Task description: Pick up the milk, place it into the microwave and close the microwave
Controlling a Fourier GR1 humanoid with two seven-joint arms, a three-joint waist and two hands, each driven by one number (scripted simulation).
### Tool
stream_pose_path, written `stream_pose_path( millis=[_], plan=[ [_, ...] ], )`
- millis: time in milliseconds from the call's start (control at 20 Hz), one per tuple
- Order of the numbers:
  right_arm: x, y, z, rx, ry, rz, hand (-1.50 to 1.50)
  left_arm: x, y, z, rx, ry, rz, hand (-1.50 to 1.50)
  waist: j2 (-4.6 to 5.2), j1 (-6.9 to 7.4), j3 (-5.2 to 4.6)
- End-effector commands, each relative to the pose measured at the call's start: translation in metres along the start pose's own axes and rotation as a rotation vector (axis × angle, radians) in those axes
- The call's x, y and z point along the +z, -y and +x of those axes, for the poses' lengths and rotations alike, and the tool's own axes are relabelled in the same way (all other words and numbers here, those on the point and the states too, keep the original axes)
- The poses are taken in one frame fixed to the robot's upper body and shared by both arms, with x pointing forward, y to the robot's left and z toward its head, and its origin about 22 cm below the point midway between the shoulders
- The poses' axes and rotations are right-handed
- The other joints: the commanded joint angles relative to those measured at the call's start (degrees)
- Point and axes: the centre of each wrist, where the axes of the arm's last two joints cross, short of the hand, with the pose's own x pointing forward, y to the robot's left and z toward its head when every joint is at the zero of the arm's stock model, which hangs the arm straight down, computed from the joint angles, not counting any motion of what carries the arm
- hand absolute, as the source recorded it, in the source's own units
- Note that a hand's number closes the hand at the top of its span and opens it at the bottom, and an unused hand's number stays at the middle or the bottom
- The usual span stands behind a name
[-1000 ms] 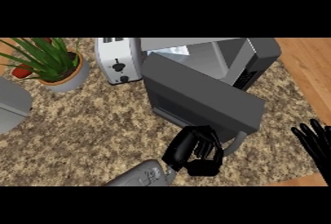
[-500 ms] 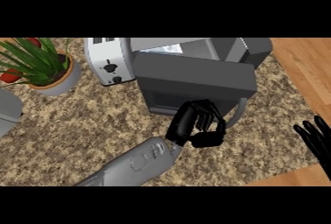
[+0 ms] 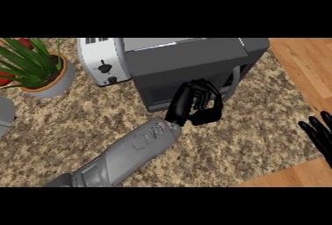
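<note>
The grey microwave (image 3: 194, 57) stands at the back of the counter, its dark door (image 3: 162, 90) swung against the body or nearly so. The door's handle (image 3: 237, 81) shows at its right. My left hand (image 3: 194, 105) reaches in from the lower left and rests against the door front, fingers loosely bent, holding nothing. My right hand (image 3: 319, 136) stays open at the right edge, fingers up. The milk is not visible anywhere.
A white toaster (image 3: 100, 61) stands just left of the microwave. A potted plant (image 3: 39, 72) sits at the far left, with a grey object (image 3: 5, 115) below it at the edge. The granite counter (image 3: 259, 127) ends at the right, where wooden floor shows.
The microwave door has swung from wide open to shut or nearly shut as my left hand moved forward against it. The right hand has stayed put.
</note>
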Motion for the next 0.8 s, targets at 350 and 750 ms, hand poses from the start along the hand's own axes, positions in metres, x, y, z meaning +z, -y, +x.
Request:
stream_pose_path(
  millis=[350, 750],
  plan=[
    [-0.006, 0.003, 0.012, -0.003, 0.009, -0.003, -1.5, -0.028, -0.018, 0.008, 0.081, 0.004, 0.088, 1.5, 0.69, -1.35, 0.12],
    [-0.011, 0.006, 0.02, -0.014, 0.031, 0.014, -1.5, -0.023, -0.023, -0.004, 0.158, -0.056, 0.144, 1.5, 1.24, -2.09, 0.19]
  ],
)
